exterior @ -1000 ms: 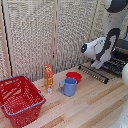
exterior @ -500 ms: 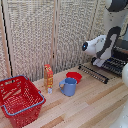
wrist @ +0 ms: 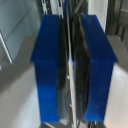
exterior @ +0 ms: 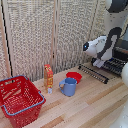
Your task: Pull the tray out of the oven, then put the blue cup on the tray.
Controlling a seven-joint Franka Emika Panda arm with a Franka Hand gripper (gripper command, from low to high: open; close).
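Tool (wrist: 70, 70) clamped on tray (exterior: 116, 65) bar; blue cup (exterior: 69, 86) on table (exterior: 95, 105)

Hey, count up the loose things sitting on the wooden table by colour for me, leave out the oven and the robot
Red: 2, the basket and the bowl
Blue: 1, the blue cup
Orange: 1, the small carton
Total: 4
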